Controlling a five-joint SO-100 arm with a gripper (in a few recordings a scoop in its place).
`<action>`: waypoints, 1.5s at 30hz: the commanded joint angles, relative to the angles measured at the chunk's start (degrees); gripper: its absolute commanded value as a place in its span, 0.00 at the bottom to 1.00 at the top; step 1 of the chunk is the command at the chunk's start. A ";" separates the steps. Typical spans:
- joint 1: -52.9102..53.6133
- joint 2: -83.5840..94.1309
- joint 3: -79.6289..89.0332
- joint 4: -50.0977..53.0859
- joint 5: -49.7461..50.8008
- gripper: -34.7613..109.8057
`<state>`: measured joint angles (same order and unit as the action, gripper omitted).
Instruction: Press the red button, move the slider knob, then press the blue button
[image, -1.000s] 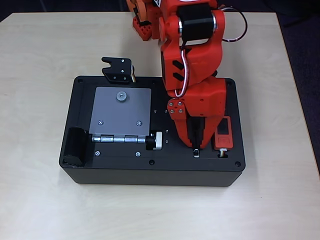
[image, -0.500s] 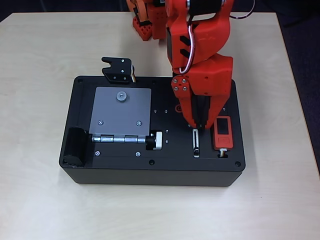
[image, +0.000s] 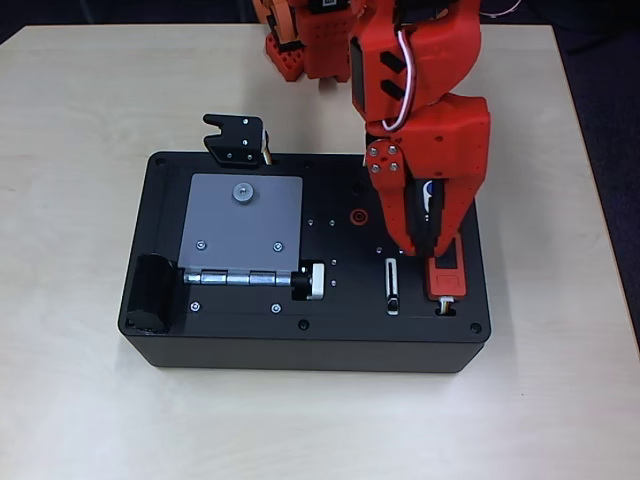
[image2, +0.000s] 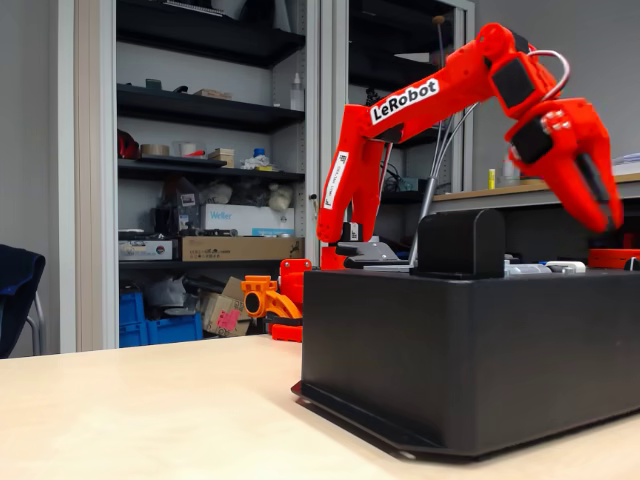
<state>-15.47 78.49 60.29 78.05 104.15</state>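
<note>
My red gripper (image: 421, 246) points down over the right part of the black box (image: 250, 345), its fingers closed together with nothing between them. In the fixed view the gripper (image2: 603, 212) hangs a little above the box top. The blue button (image: 430, 192) peeks out through a gap in the gripper body, inside its white surround. The red button is hidden under the gripper. Left of the fingertips lies the white-outlined slider slot (image: 392, 285); the slider knob in it is too small to place exactly.
A red ring socket (image: 358, 215) sits left of the gripper. An orange-red block with a screen (image: 446, 277) lies just below the fingertips. A grey hinged plate (image: 243, 225), a ribbed round knob (image: 314, 281) and a black latch (image: 237, 140) occupy the box's left half.
The gripper has left the lower end of the slider slot and moved up the picture and to the right, uncovering the whole slot and the red ring socket.
</note>
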 joint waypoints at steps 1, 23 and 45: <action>-1.14 4.31 0.35 -1.93 -2.37 0.24; -2.90 2.90 -1.05 -6.15 1.23 0.96; -6.59 13.18 8.26 8.00 11.07 0.96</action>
<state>-20.48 85.61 64.69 86.48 113.64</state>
